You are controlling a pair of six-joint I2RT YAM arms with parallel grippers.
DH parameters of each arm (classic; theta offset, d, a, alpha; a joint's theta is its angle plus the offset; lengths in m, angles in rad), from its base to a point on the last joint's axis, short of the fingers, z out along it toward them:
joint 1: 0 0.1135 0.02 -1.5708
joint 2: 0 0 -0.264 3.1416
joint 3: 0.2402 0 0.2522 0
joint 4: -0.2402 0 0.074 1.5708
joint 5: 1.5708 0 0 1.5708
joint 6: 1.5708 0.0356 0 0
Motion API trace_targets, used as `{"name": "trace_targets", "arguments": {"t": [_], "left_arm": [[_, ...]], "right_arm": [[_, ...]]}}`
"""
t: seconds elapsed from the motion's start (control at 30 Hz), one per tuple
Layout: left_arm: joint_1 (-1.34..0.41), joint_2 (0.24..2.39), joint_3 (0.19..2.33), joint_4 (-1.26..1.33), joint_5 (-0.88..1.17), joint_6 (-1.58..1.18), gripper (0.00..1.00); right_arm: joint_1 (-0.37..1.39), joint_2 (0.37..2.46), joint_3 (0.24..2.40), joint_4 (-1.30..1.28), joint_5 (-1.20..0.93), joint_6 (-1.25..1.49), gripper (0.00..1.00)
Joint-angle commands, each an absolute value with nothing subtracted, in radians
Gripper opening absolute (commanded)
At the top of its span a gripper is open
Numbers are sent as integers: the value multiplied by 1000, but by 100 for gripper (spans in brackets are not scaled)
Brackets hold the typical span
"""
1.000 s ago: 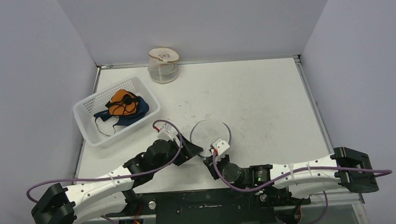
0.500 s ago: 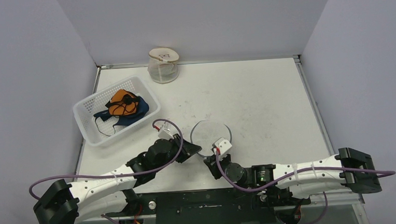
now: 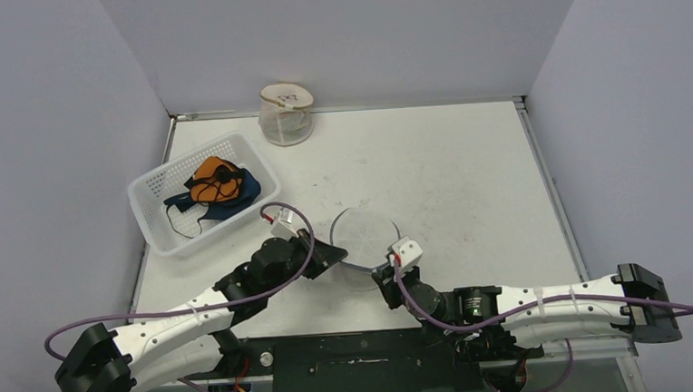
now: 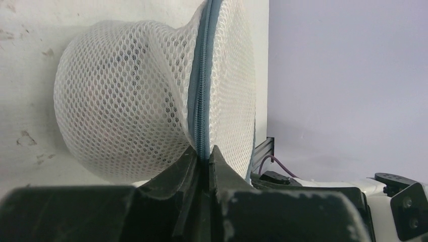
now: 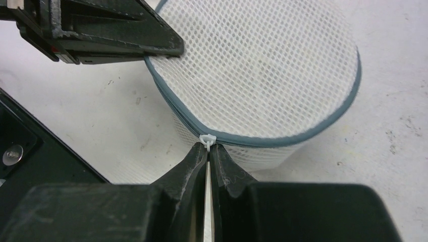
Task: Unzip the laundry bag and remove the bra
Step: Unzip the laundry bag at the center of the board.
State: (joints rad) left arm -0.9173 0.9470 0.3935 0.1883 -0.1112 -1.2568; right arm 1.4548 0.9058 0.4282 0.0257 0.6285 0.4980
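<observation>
The mesh laundry bag (image 3: 366,234), a squat round drum of soft white netting edged by a grey-blue zipper (image 4: 202,91), is set at the near middle of the table (image 3: 469,170). It is judged light and floppy, best taken at the stiffer seam. The left gripper (image 4: 203,151) is pinched shut on that zipper; the right gripper (image 5: 208,149) is closed on the small white zipper pull (image 5: 207,138). The bra, presumably inside, cannot be made out.

Both arms lie low over the white bench (image 3: 469,179). The left tool (image 3: 337,254) and right tool (image 3: 386,271) touch the near edge of the round mesh laundry bag (image 3: 364,229). A white basket (image 3: 186,162) (orange and blue clothing (image 3: 212,184) inside) sits far left, and another mesh laundry bag stands at the back.
</observation>
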Motion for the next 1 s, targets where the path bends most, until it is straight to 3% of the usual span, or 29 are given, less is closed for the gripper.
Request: {"name": "trace_targets", "arguments": {"t": [0.0,0.2,0.47,0.53,0.63,0.73,0.87,0.93,0.97], "left_arm": [[-829,932,465,189,-14,-1179,0],[-734,1047,581,185,202,-1059,0],[-717,1186,584,260,263,-1050,0],[-718,1167,574,252,259,-1054,14],[-718,1110,565,194,238,-1048,49],[-719,1027,556,93,204,-1046,76],[-748,889,509,-30,168,-1090,93],[-783,818,496,-101,118,-1117,98],[-811,790,491,-121,89,-1133,97]], "right_arm": [[1461,829,442,-67,729,543,5],[1462,800,429,-79,733,543,5],[1450,828,374,6,725,551,5],[1451,837,376,29,718,551,5],[1451,853,382,46,708,547,5],[1451,870,394,59,700,546,5],[1453,888,412,64,689,535,5],[1453,897,415,75,679,527,5],[1453,904,417,87,671,524,5]]}}
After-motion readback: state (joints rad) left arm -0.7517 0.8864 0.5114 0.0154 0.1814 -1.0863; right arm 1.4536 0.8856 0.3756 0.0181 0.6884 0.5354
